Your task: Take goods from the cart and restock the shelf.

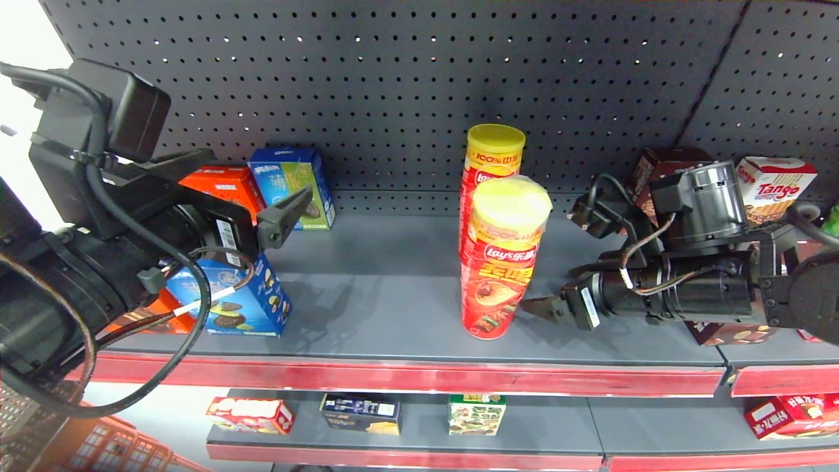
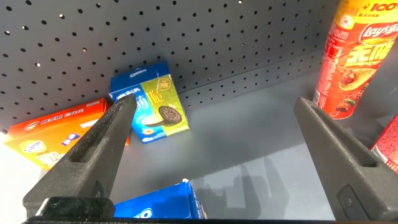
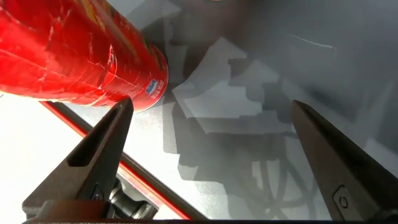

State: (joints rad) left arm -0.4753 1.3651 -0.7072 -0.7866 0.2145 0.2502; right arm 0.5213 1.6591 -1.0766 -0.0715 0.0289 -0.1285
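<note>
Chip cans point(image 1: 503, 262) stand upright, one behind the other, in the middle of the shelf point(image 1: 393, 295). The right claw point(image 3: 211, 104) has its fingers apart and empty, just beside the base of the front can. The left claw point(image 2: 214, 102), also spread and empty, hangs above a blue cookie box point(image 2: 161, 205).

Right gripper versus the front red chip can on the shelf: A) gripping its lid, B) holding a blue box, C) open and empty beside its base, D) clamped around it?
C: the right gripper is spread wide with only bare shelf in its gap, and the front chip can stands beside it, ungripped.
</note>
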